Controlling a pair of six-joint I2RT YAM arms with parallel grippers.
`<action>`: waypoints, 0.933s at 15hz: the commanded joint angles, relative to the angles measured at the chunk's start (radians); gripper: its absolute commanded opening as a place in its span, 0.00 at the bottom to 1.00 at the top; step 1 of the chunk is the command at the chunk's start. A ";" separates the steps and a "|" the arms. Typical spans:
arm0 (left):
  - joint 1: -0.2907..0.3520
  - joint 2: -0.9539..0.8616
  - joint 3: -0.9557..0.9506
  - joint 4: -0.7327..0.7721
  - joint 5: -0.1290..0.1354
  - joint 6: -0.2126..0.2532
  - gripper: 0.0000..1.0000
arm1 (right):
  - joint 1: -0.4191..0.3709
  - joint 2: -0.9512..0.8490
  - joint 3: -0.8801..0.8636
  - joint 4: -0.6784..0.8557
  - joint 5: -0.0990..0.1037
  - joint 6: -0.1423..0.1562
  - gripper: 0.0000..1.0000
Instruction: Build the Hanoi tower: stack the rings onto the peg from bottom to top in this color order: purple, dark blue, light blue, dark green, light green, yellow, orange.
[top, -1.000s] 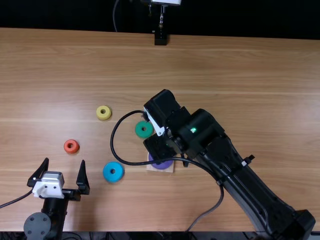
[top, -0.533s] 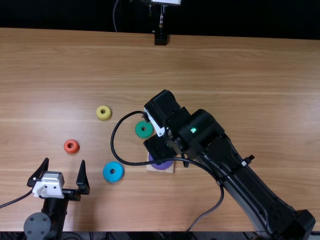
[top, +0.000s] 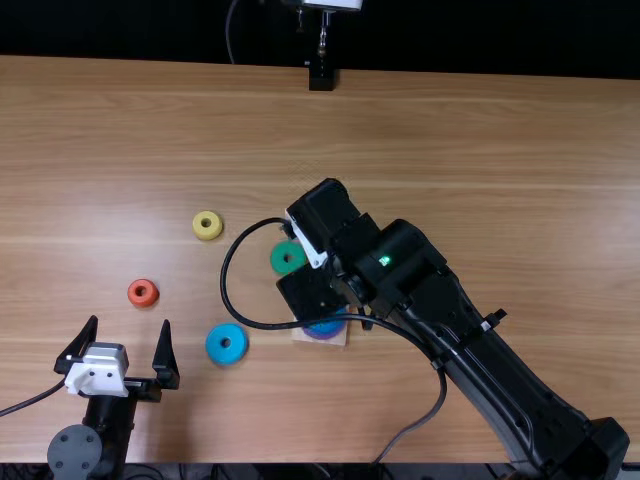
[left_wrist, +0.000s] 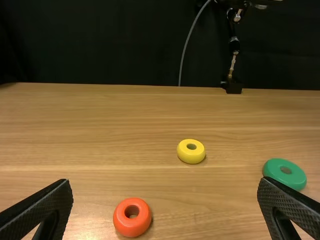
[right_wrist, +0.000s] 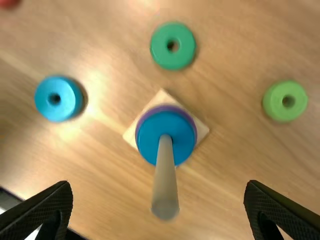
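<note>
Robotics lab or similar robot test station, research-type setup; exact room can't be told. Two black robot arms, left arm (top: 113, 425) and right arm (top: 430, 290), come in at near edge of light brown wooden desk (top: 480, 150). Black cable (top: 224, 280) loops off right arm, small green light (top: 386, 260) on its housing. Dark backdrop (left_wrist: 110, 40) behind far edge, thin grey cable (left_wrist: 189, 37) against it, plus jointed metal-and-black hardware (left_wrist: 233, 57). Colored rings (right_wrist: 161, 47) and upright peg (right_wrist: 165, 185) on desk read as manipulation-test props.
</note>
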 joint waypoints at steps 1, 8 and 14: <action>0.006 -0.012 -0.016 -0.018 0.008 0.005 1.00 | -0.046 -0.025 0.003 0.055 0.009 0.001 1.00; 0.006 -0.012 -0.016 -0.018 0.008 0.005 1.00 | -0.322 -0.159 -0.236 0.655 0.007 -0.004 1.00; 0.006 -0.012 -0.016 -0.018 0.008 0.005 1.00 | -0.560 -0.697 -0.754 1.082 0.001 -0.012 1.00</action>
